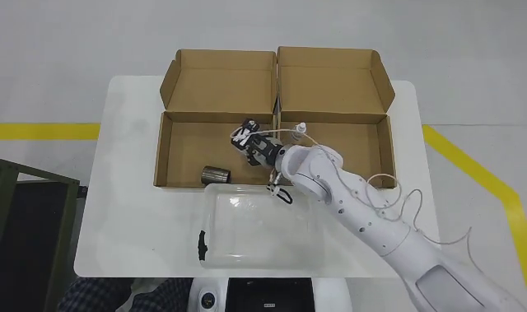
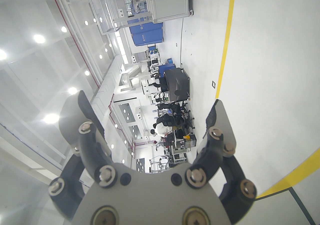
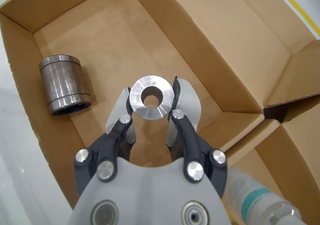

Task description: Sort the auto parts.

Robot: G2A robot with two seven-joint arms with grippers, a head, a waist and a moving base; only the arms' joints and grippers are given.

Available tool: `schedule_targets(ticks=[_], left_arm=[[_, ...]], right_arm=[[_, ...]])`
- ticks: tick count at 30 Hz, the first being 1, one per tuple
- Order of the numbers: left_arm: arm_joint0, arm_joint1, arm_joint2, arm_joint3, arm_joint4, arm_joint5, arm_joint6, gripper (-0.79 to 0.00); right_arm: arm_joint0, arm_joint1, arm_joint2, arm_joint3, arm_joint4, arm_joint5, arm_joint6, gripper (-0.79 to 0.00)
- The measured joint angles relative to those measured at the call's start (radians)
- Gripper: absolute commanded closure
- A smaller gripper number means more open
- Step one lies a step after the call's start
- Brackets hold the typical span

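Note:
My right gripper [image 3: 151,85] is shut on a silver metal ring [image 3: 150,112] with a round bore, held above the floor of the left cardboard box [image 3: 100,35]. In the top view this gripper [image 1: 250,140] hangs over the right half of that box [image 1: 185,151]. A steel cylinder [image 3: 65,83] lies on its side in the same box, near its front wall [image 1: 216,175]. My left gripper [image 2: 150,113] is open with nothing between its fingers, and it faces out into the room.
A second open cardboard box [image 1: 354,143] stands to the right, with a plastic bottle [image 3: 257,201] standing in it. A clear plastic bin [image 1: 247,230] sits in front of the boxes, with a black part [image 1: 200,246] at its left edge.

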Motion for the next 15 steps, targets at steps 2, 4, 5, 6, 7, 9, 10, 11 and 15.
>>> schedule_targets(ticks=[2,4,5,6,7,9,10,11,15], left_arm=[[0.0,0.0,0.0,0.0,0.0,0.0,0.0,-0.785],[0.0,0.0,0.0,0.0,0.0,0.0,0.0,-0.785],[0.0,0.0,0.0,0.0,0.0,0.0,0.0,-0.785],[0.0,0.0,0.0,0.0,0.0,0.0,0.0,-0.785],[0.0,0.0,0.0,0.0,0.0,0.0,0.0,-0.785],[0.0,0.0,0.0,0.0,0.0,0.0,0.0,-0.785],[0.0,0.0,0.0,0.0,0.0,0.0,0.0,-0.785],[0.0,0.0,0.0,0.0,0.0,0.0,0.0,-0.785],[0.0,0.0,0.0,0.0,0.0,0.0,0.0,-0.785]], right_arm=[[0.006,-0.006,-0.004,0.013,-0.001,-0.002,0.006,-0.283],[0.009,-0.011,-0.005,0.023,-0.003,-0.002,0.011,-0.289],[0.01,-0.013,-0.005,0.027,-0.003,-0.002,0.014,-0.299],[0.01,-0.015,-0.004,0.03,-0.004,-0.002,0.015,-0.308],[0.01,-0.017,-0.004,0.034,-0.005,-0.003,0.018,-0.332],[0.01,-0.02,-0.003,0.038,-0.008,-0.006,0.022,-0.357],[0.009,-0.022,-0.002,0.04,-0.009,-0.008,0.024,-0.379],[0.009,-0.023,0.0,0.04,-0.009,-0.011,0.024,-0.388],[-0.007,-0.021,0.021,0.003,-0.011,-0.024,0.005,-0.496]])
